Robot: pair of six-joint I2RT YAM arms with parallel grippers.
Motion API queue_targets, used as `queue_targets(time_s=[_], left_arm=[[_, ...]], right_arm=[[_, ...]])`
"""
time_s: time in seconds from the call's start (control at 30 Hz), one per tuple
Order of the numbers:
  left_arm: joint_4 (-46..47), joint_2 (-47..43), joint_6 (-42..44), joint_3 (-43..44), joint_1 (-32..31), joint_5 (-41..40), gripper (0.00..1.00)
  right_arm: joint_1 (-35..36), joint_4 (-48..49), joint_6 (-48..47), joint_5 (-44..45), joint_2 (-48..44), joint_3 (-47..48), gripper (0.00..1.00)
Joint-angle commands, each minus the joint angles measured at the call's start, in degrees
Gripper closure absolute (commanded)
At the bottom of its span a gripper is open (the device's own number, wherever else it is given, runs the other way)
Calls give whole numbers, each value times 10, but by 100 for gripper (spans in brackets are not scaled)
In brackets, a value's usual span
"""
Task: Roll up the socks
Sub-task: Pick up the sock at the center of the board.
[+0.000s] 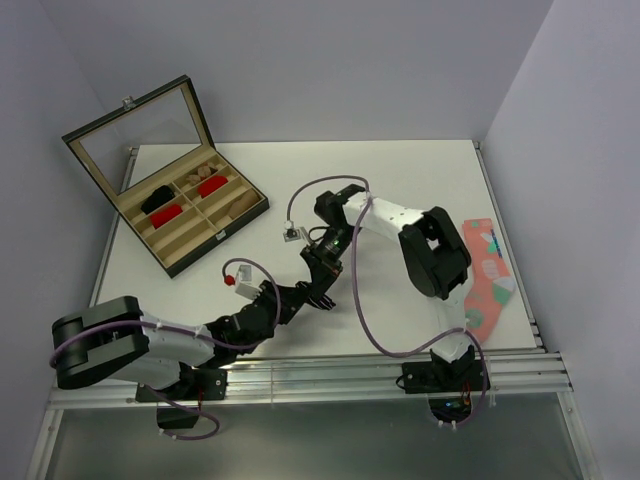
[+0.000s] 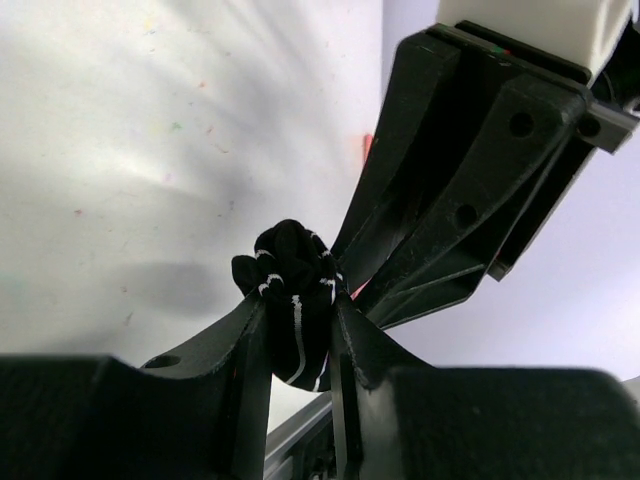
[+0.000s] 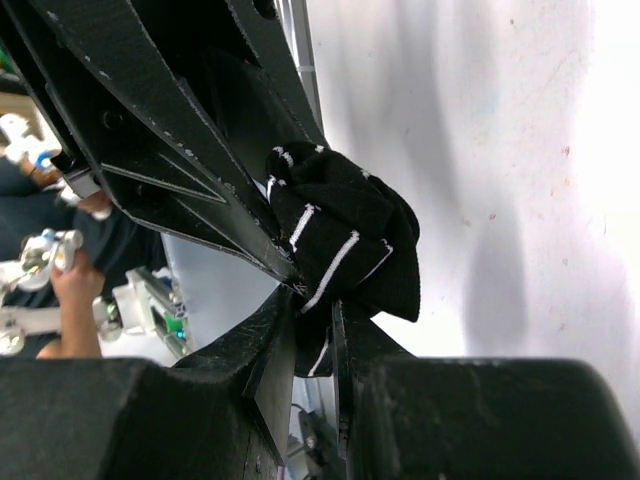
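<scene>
The left hand [image 2: 298, 322] is clamped on the bunched black striped sock [image 3: 350, 230]. The right hand [image 3: 312, 312] grips the same sock from the opposite side.

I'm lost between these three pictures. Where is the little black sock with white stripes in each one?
Left wrist: the black striped sock sits low centre, pinched in the left hand.
Right wrist: the sock is at centre, bunched up, pinched in the right hand.
Top external: too dark to pick out; look where the two hands meet, just below centre.
Shared landmark: the white table behind it.
</scene>
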Motion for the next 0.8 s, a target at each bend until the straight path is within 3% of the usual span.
queue_targets(time_s=[0.0, 0.33, 0.77], left_arm=[[-13, -13, 24, 16, 7, -36, 100], [-47, -73, 46, 13, 5, -49, 100], [-91, -155, 49, -9, 4, -69, 100]], right_arm=[[39, 19, 88, -57, -84, -12, 81], [39, 90, 165, 10, -118, -38, 66], [39, 110, 181, 61, -140, -28, 55]])
